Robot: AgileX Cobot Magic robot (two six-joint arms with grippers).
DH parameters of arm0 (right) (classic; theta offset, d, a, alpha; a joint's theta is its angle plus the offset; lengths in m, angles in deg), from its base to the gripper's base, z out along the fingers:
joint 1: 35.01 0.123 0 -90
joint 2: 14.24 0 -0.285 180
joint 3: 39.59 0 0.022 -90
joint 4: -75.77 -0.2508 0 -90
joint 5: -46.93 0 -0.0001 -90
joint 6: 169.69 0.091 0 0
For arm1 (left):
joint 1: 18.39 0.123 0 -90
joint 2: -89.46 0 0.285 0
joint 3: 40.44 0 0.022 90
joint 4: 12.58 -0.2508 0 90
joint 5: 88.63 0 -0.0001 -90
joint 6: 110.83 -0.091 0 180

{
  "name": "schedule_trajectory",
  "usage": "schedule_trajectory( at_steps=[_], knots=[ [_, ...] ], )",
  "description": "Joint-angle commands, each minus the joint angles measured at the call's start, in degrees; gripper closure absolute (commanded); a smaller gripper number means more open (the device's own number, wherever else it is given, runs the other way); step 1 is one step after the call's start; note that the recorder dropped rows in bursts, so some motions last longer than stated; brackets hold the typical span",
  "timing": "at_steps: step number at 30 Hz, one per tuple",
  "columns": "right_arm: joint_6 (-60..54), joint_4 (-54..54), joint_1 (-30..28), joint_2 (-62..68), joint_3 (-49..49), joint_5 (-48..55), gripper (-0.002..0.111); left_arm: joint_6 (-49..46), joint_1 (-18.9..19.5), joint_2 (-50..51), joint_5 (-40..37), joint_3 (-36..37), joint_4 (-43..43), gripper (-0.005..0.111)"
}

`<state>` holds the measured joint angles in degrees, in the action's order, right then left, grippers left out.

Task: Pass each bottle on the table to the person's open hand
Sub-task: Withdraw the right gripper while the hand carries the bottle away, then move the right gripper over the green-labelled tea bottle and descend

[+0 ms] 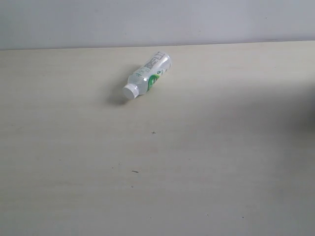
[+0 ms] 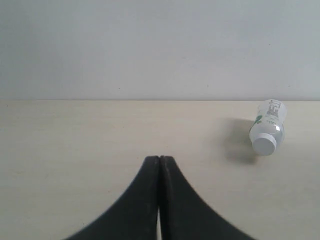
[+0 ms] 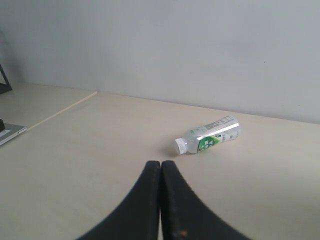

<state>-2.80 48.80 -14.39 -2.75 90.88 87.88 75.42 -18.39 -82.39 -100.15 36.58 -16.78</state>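
Left gripper (image 2: 159,159) is closed on my feed, fingers pressed together with nothing between them. Right gripper (image 3: 160,163) is the same, jaws together and empty. Both hang over the table (image 1: 197,172), well apart from the one bottle (image 1: 147,76) I can see: clear, white-capped, green-and-white labelled, lying on its side near the far edge by the wall (image 1: 147,19).

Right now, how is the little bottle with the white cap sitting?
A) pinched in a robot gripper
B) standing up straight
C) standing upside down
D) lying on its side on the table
D: the bottle lies on its side on the table, and nothing is gripping it.
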Motion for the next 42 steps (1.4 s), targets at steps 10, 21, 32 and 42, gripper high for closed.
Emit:
schedule_trajectory(
  at_steps=[10, 21, 32, 42],
  knots=[
    [-0.2, -0.04, -0.28, -0.31, -0.29, -0.71, 0.108, 0.01, 0.0, -0.36, 0.14, 0.2, -0.16, 0.107],
    [-0.2, -0.04, -0.28, -0.31, -0.29, -0.71, 0.108, 0.01, 0.0, -0.36, 0.14, 0.2, -0.16, 0.107],
    [-0.2, 3.6, -0.28, -0.31, -0.32, -0.89, 0.108, 0.01, 0.0, -0.36, 0.14, 0.2, -0.16, 0.107],
    [-0.2, 4.99, -0.28, 1.69, -0.32, -7.25, 0.108, 0.01, 0.0, -0.36, 0.14, 0.2, -0.16, 0.107]
  ],
)
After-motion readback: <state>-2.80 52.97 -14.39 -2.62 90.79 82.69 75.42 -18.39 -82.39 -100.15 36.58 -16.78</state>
